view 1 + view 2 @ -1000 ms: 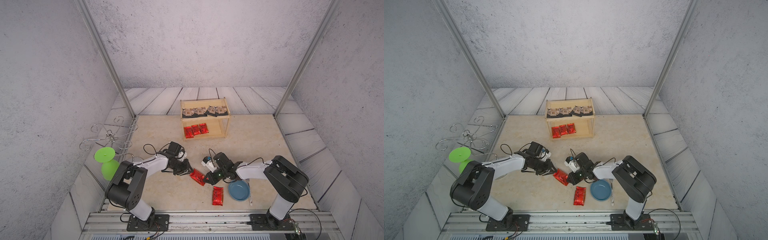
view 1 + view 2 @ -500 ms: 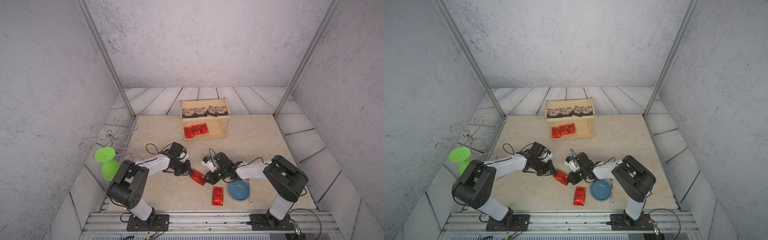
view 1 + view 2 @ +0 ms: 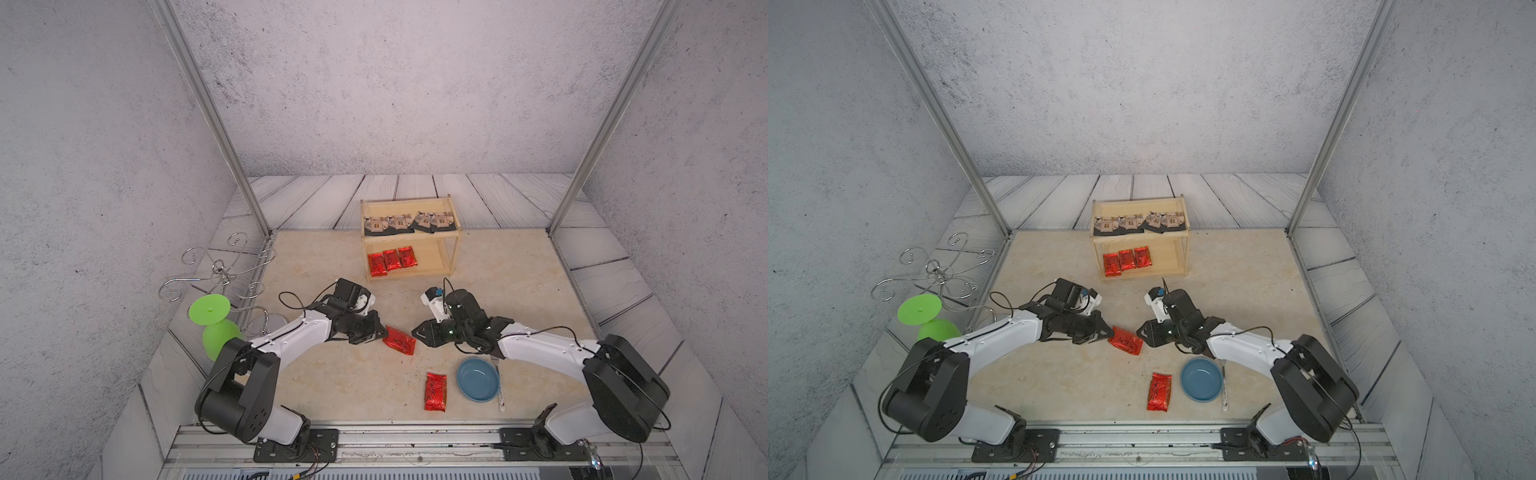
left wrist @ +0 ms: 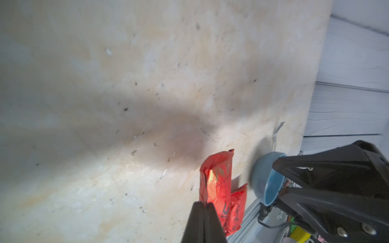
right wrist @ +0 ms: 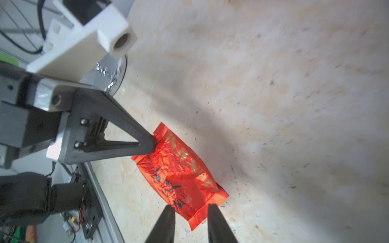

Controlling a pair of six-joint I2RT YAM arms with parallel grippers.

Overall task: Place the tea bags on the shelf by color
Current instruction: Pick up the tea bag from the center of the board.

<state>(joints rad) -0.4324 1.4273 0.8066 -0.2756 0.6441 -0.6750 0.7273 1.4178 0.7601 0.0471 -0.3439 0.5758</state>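
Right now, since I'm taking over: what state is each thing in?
left tool: shut on the middle red bag
right tool: open, at that bag's other end
near red bag: flat, loose on table
shelf: four black bags above, three red bags below
blue bowl: upright, empty

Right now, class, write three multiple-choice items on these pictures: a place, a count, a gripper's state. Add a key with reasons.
1. The black tea bags lie on the shelf's: A top tier; B lower tier; C neither.
2. How many red tea bags lie on the lower tier? A one; B three; C five.
3. The left gripper is: A open; B shut on a red tea bag; C unseen.
Key: 1 A, all four line the top. 2 B, three lie side by side. 3 B, closed fingers pinch it.
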